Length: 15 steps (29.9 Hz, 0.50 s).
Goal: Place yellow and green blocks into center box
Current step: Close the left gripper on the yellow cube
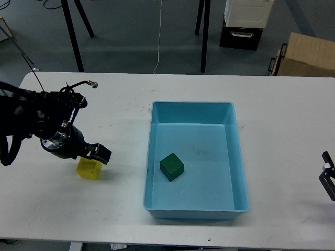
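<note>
A yellow block (89, 169) lies on the white table (293, 120), left of the light blue box (240, 157). A dark green block (171, 167) sits inside the box, left of its middle. My left gripper (98, 153) is low over the yellow block, at its top right edge; it looks dark and I cannot tell its fingers apart. My right gripper (328, 180) shows only as a small dark part at the right edge of the table, far from both blocks.
Beyond the table's far edge stand dark tripod legs (203, 36), a black-and-white case (245, 23) and a wooden cabinet (306, 55) on the floor. A thin cable (158, 36) hangs down behind the table.
</note>
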Motion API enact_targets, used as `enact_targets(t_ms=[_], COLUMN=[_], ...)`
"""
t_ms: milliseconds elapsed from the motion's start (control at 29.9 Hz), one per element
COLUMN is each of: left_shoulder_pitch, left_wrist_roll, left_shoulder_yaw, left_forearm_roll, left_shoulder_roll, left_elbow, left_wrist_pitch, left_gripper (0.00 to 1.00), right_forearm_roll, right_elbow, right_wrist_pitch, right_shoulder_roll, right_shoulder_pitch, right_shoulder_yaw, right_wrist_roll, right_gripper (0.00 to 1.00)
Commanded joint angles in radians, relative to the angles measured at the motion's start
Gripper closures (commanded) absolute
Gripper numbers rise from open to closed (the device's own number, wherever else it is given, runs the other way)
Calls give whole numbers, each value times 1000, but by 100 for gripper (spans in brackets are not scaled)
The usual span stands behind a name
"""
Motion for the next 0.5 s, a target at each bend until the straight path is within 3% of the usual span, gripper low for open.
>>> enact_targets(t_ms=[0, 334, 468], left_shoulder_pitch=[25, 166, 191], left_wrist_roll=[0, 0, -18], left_shoulder_yaw=[0, -83, -114], left_forearm_roll=[2, 88, 169], left_shoulder_roll=[4, -9, -1], left_elbow=[25, 100, 91], left_wrist_pitch=[0, 0, 0], left_gripper=[0, 0, 8], right_forearm_roll=[0, 0, 2], right_elbow=[-7, -13, -12], right_wrist_pitch=[0, 0, 0], right_shoulder_roll=[0, 0, 0], right_shoulder_pitch=[-1, -1, -6], right_shoulder_yaw=[0, 2, 3], right_wrist_roll=[0, 0, 0], right_gripper=[0, 0, 0])
